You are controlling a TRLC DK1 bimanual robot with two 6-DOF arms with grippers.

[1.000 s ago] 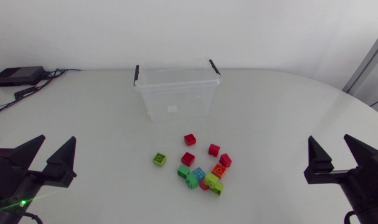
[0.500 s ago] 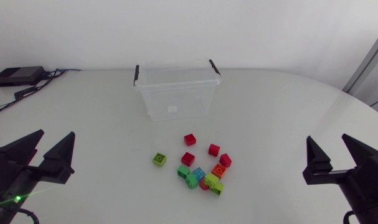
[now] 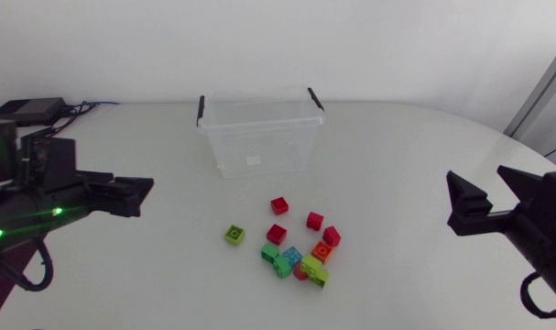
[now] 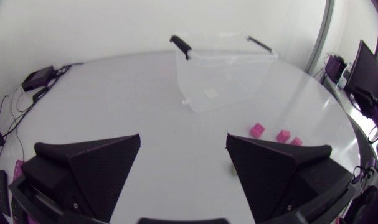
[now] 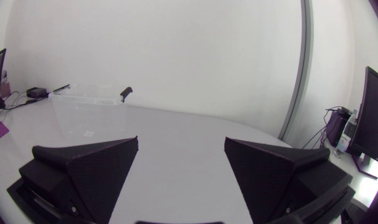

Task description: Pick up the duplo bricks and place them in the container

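Note:
Several duplo bricks lie loose on the white table (image 3: 415, 156) in front of the clear container (image 3: 259, 137): red bricks (image 3: 278, 205), a lone lime brick (image 3: 234, 235), and a tight heap of green, blue, orange and lime ones (image 3: 298, 259). At the table's left side my left gripper (image 3: 131, 194) points toward the bricks, well short of them. Its wrist view shows it open and empty (image 4: 182, 149), with the container (image 4: 223, 74) and a few bricks (image 4: 257, 129) ahead of it. At the right side my right gripper (image 3: 484, 188) is open and empty (image 5: 181, 155), with the container (image 5: 89, 109) far ahead.
A black box with cables (image 3: 26, 112) sits at the back left corner of the table. The container has black handles (image 3: 201, 110) and no lid. Bare tabletop surrounds the bricks on all sides.
My left arm has swung inward, so its gripper now points toward the table's middle. The right gripper has shifted slightly. The bricks have not moved.

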